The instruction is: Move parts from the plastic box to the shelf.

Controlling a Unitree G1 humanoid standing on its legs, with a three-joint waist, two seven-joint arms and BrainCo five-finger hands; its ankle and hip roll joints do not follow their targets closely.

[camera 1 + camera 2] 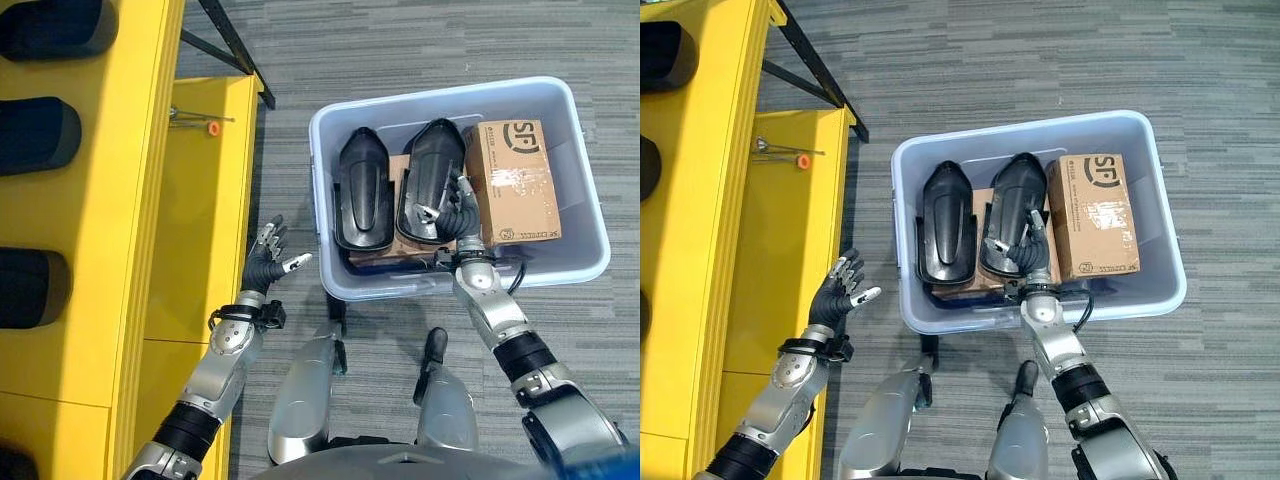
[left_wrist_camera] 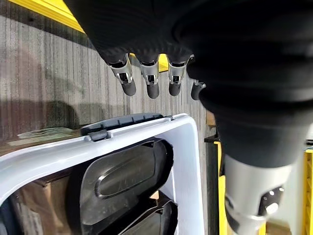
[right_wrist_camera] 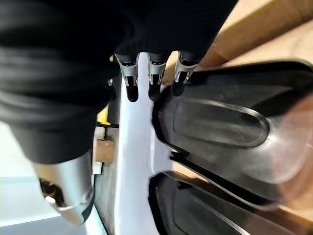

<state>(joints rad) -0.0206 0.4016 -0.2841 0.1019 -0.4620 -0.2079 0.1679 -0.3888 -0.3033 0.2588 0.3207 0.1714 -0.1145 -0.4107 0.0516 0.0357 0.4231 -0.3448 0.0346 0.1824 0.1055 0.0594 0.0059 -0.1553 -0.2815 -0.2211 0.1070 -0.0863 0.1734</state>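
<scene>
A pale plastic box point(image 1: 590, 250) stands on the carpet and holds two black moulded parts side by side, a left one point(image 1: 362, 190) and a right one point(image 1: 428, 165), beside a cardboard carton point(image 1: 512, 180). My right hand point(image 1: 462, 215) reaches into the box at the right part's near end, between that part and the carton. Its fingers point(image 3: 154, 78) are relaxed at the rim of that part point(image 3: 220, 122) and are not closed round it. My left hand point(image 1: 266, 258) hovers open between the yellow shelf point(image 1: 150, 150) and the box's left wall point(image 2: 146, 134), holding nothing.
Three black parts lie on the shelf's upper levels, at the top point(image 1: 50, 25), the middle point(image 1: 35, 135) and lower down point(image 1: 30, 285). A thin tool with an orange tip point(image 1: 200, 122) lies on the lower yellow ledge. A black frame leg point(image 1: 235, 45) slants behind it.
</scene>
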